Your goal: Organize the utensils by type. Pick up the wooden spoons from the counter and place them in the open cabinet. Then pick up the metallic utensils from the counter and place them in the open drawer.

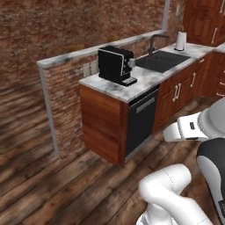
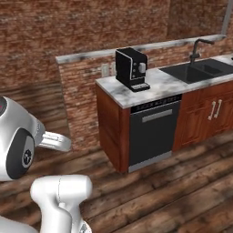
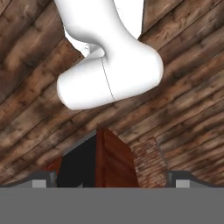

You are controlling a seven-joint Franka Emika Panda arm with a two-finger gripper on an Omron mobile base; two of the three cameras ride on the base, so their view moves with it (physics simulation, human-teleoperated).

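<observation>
With no utensils in sight on the marble tabletop (image 1: 115, 87) beside the coffee machine (image 1: 116, 65), the robot should drive closer, its hand (image 3: 111, 183) spread open and empty.

Black coffee machine (image 1: 116, 65) at 12 o'clock; black dishwasher (image 1: 141, 119) below it; sink (image 1: 161, 60) at 1 o'clock; white roll (image 1: 180, 40), possibly paper towels, beyond.
</observation>
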